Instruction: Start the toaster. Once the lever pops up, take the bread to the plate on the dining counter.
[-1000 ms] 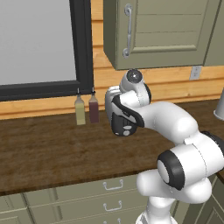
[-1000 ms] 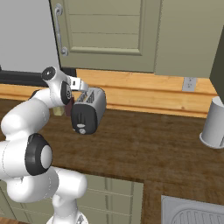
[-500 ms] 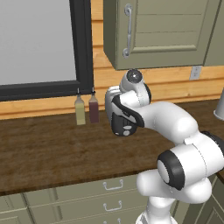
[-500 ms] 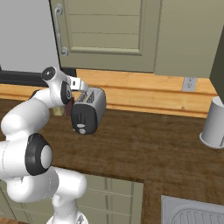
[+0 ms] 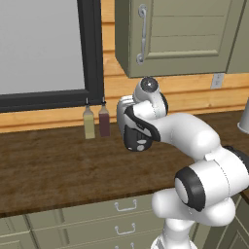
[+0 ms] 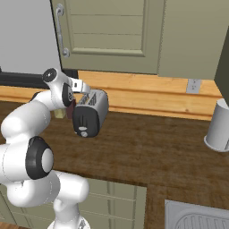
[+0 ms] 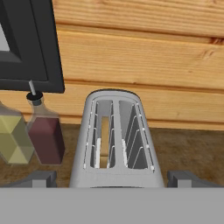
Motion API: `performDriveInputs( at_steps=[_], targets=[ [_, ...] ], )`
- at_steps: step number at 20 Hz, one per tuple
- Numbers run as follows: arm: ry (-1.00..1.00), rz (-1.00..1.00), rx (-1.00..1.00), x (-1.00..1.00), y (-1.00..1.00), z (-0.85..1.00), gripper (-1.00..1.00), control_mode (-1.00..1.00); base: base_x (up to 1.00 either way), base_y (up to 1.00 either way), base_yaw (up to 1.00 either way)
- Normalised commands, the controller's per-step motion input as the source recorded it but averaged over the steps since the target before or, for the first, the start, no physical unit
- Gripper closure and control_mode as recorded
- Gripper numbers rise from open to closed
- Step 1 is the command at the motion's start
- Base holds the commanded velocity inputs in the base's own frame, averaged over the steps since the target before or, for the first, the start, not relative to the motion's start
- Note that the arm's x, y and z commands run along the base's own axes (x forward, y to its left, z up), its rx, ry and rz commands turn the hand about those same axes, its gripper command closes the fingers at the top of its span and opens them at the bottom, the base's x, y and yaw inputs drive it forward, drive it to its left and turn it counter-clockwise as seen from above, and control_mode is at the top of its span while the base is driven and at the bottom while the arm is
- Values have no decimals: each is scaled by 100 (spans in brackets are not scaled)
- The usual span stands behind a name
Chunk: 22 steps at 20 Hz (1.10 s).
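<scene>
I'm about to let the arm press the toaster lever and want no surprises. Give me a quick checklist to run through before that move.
1. Bread seated in the toaster's left slot, seen in the hand view: ok.
2. Gripper open, holding nothing: ok.
3. Gripper above the toaster, fingertips either side of its near end: ok.
4. Lever on the black end panel up or down: cannot tell.
5. Two bottles stand apart from the toaster: ok.

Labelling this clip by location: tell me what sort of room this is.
A kitchen, rendered rather than real. A toaster stands on a wooden counter below olive wall cabinets, with two slim bottles by the window and a sink at the counter's corner.
</scene>
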Motion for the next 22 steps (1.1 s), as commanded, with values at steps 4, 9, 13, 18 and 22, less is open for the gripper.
performDriveInputs(
  at_steps=[4,9,13,18,22],
  targets=[
    [0,0,0,0,0,0,-100,-100,0,0,0],
    [0,0,0,0,0,0,-100,-100,0,0,0],
    [0,0,0,0,0,0,-100,-100,0,0,0],
    [0,0,0,0,0,0,-100,-100,0,0,0],
    [0,0,0,0,0,0,-100,-100,0,0,0]
  ],
)
